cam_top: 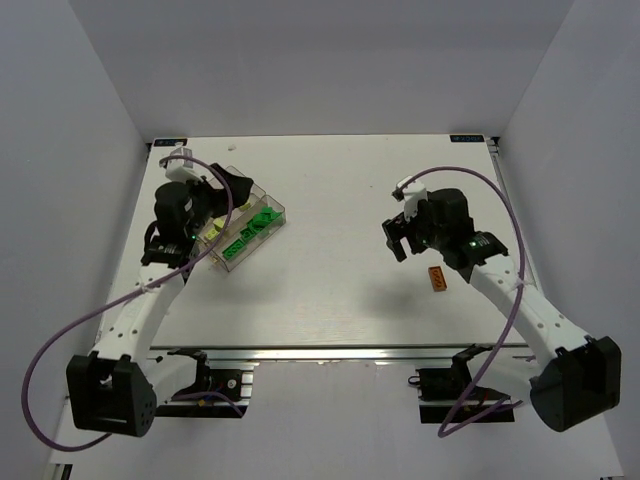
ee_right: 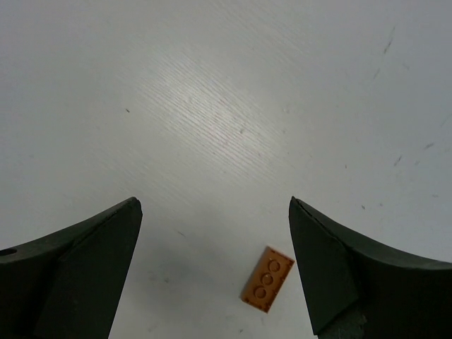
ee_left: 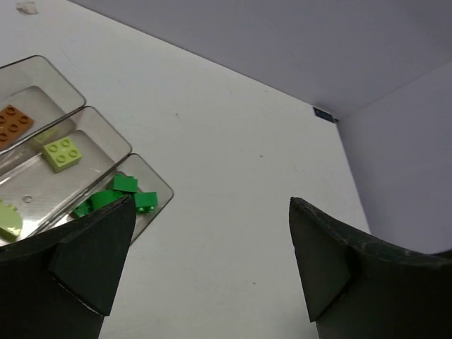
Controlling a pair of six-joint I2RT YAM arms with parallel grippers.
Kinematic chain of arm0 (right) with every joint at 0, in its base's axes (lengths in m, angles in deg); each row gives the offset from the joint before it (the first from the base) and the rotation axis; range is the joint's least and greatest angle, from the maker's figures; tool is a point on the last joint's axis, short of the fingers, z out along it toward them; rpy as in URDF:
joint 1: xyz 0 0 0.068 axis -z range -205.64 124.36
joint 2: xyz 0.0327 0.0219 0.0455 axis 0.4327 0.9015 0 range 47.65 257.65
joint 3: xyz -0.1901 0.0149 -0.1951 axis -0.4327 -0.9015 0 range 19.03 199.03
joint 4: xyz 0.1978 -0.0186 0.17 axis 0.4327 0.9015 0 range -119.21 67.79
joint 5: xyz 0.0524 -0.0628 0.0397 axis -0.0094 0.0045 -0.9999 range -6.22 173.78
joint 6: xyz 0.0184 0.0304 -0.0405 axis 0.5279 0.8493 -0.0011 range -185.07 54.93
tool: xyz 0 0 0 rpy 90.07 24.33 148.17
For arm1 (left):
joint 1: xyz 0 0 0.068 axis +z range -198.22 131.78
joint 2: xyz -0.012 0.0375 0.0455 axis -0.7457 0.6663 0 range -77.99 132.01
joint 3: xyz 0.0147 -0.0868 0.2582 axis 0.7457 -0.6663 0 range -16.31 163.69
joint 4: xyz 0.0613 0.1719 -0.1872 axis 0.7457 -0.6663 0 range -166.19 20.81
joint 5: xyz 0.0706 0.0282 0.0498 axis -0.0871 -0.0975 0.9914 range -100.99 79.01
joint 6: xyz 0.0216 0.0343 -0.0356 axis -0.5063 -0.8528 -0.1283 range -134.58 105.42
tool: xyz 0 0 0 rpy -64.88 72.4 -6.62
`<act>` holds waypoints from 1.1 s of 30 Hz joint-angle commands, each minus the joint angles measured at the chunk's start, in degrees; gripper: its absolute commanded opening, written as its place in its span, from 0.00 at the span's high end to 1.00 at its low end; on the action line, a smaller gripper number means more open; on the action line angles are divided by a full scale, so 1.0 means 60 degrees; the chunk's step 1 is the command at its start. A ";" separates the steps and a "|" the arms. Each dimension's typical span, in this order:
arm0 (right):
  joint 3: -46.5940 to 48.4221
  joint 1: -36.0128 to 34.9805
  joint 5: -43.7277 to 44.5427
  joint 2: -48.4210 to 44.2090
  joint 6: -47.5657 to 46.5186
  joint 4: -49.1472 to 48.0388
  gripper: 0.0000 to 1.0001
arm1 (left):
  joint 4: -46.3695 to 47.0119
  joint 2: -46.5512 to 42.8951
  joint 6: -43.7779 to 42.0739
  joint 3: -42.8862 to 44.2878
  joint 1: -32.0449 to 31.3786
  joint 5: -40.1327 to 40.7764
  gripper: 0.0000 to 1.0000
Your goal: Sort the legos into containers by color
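Observation:
The clear tray (cam_top: 278, 208) lies at the left of the table. It holds green bricks (cam_top: 252, 232) in the near-right compartment. In the left wrist view the tray (ee_left: 106, 127) shows an orange brick (ee_left: 11, 124), a lime-yellow brick (ee_left: 62, 153) and green bricks (ee_left: 124, 192), each colour in its own compartment. My left gripper (ee_left: 212, 268) is open and empty, over the tray's left side (cam_top: 205, 215). One orange brick (cam_top: 437, 280) lies upside down on the table at the right. My right gripper (ee_right: 215, 272) is open and empty, beyond it and to its left; in the right wrist view the brick (ee_right: 268, 278) shows between the fingers, nearer the right one.
The table's far edge carries small blue tags (cam_top: 466, 138). Grey walls close in the left, right and back. A metal rail (cam_top: 350, 352) runs along the near edge between the arm bases.

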 commanded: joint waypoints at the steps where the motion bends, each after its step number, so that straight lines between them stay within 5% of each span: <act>1: -0.0010 0.0386 0.0590 0.0631 -0.0649 0.0860 0.11 | 0.1022 -0.0648 0.0957 -0.0205 0.0032 -0.0867 0.02; 14: -0.0743 0.1852 0.2275 0.2903 -0.0329 0.0744 0.11 | 0.1798 -0.0912 0.1529 -0.0468 0.0003 -0.1719 0.02; 33: -0.1139 0.2657 0.0957 0.3621 -0.0329 0.1111 0.22 | 0.1989 -0.1176 0.1631 -0.0556 0.0003 -0.1881 0.02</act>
